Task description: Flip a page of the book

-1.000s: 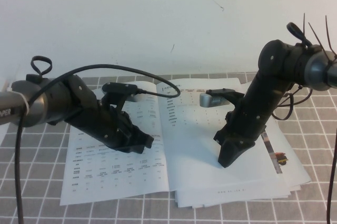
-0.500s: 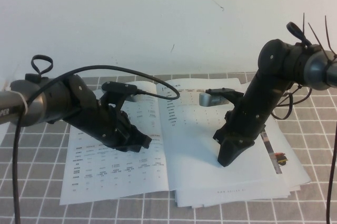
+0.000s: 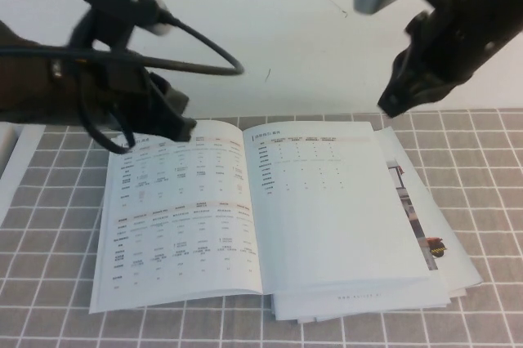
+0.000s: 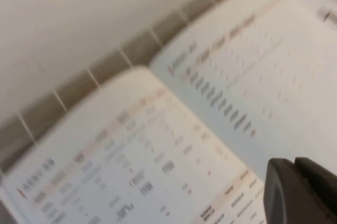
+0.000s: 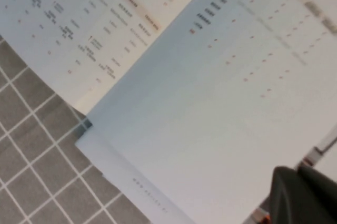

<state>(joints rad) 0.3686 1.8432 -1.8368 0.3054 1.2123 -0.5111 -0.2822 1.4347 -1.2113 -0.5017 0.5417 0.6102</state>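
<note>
Tablecloth [image 3: 49, 225] grey checked, white wall | book [image 3: 245, 209] open flat | left tool [image 3: 167, 115], right tool [image 3: 400, 95] raised clear, both shut and empty

A: How many books lie on the table?
B: One book [image 3: 253, 217], open, showing two facing pages at the centre of the frame.
A: And grippers?
B: Two: the left gripper [image 3: 167, 115] at upper left, the right gripper [image 3: 400, 99] at upper right. Loose sheets [image 3: 433, 242] poke out lower right; their number cannot be told.
</note>
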